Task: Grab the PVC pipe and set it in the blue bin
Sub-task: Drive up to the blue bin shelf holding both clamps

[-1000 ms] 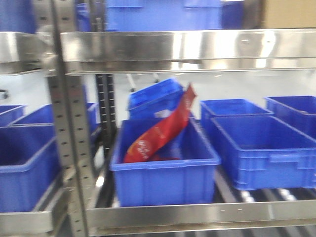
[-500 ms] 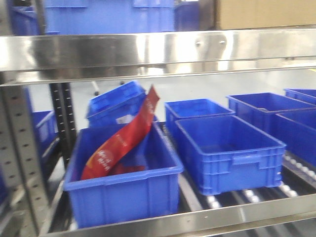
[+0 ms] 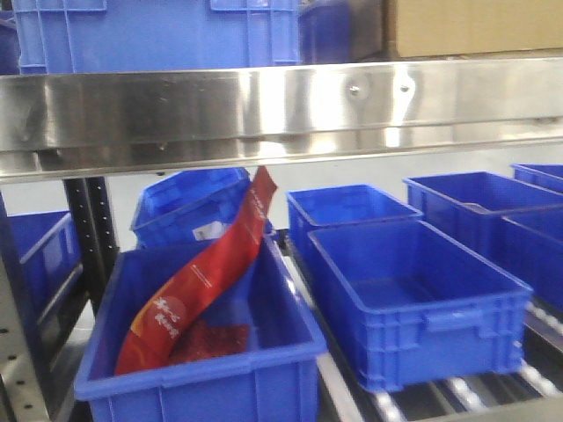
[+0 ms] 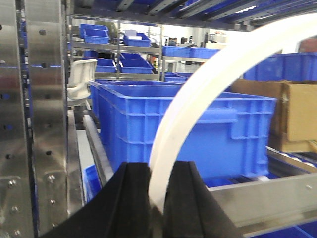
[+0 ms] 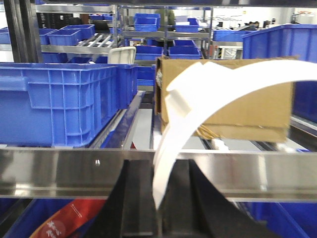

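Observation:
In the left wrist view a white curved PVC pipe (image 4: pixel 208 84) arcs up to the right from my left gripper (image 4: pixel 157 198), which is shut on its lower end. In the right wrist view another curved white PVC pipe (image 5: pixel 198 99) rises from my right gripper (image 5: pixel 159 198), also shut on it. Neither gripper shows in the front view. There an empty blue bin (image 3: pixel 413 290) stands on the lower shelf right of centre. To its left, a second blue bin (image 3: pixel 198 367) holds a red bag (image 3: pixel 207 272).
A steel shelf beam (image 3: pixel 281 105) crosses the top of the front view, and more blue bins (image 3: pixel 466 198) stand behind and to the right. A blue bin (image 4: pixel 188 129) and a cardboard box (image 4: pixel 297 114) face the left wrist; a steel rail (image 5: pixel 59 168) and cardboard box (image 5: pixel 257 109) face the right.
The front view has shifted right and closer. The bin with the red bag slid from centre to lower left, and the steel upright has almost left the frame.

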You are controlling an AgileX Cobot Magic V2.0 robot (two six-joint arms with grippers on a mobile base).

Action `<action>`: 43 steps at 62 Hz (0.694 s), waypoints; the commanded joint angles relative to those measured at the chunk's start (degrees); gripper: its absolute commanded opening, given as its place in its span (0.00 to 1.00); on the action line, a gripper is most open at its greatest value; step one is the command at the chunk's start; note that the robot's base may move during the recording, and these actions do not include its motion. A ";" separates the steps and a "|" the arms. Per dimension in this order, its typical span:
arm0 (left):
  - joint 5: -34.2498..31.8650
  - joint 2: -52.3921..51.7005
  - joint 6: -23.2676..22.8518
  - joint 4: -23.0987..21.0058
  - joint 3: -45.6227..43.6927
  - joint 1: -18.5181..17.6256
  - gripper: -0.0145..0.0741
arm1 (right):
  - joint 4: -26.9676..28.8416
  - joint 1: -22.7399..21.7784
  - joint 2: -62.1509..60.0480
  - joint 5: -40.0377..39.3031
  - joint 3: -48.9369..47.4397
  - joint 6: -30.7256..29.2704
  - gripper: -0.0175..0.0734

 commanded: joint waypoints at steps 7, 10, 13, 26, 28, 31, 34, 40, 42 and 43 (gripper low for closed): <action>-1.66 -0.36 -0.16 -0.45 -0.07 -0.20 0.04 | -0.30 0.18 -0.16 -0.96 0.05 -0.50 0.01; -1.66 -0.36 -0.16 -0.45 -0.07 -0.20 0.04 | -0.30 0.18 -0.16 -0.96 0.05 -0.50 0.01; -1.66 -0.36 -0.16 -0.45 -0.07 -0.20 0.04 | -0.30 0.18 -0.16 -0.96 0.05 -0.50 0.01; -1.66 -0.36 -0.16 -0.45 -0.07 -0.20 0.04 | -0.30 0.18 -0.16 -0.96 0.05 -0.50 0.01; -1.66 -0.36 -0.16 -0.45 -0.07 -0.20 0.04 | -0.30 0.18 -0.16 -0.96 0.05 -0.50 0.01; -1.66 -0.36 -0.16 -0.45 -0.07 -0.20 0.04 | -0.30 0.18 -0.16 -0.96 0.05 -0.50 0.01; -1.66 -0.36 -0.16 -0.45 -0.07 -0.20 0.04 | -0.30 0.18 -0.16 -0.96 0.05 -0.50 0.01; -1.66 -0.36 -0.16 -0.45 -0.07 -0.20 0.04 | -0.30 0.18 -0.16 -0.96 0.05 -0.50 0.01; -1.66 -0.36 -0.16 -0.45 -0.07 -0.20 0.04 | -0.30 0.18 -0.16 -0.96 0.05 -0.50 0.01; -1.66 -0.36 -0.16 -0.45 -0.07 -0.20 0.04 | -0.30 0.18 -0.16 -0.96 0.05 -0.50 0.01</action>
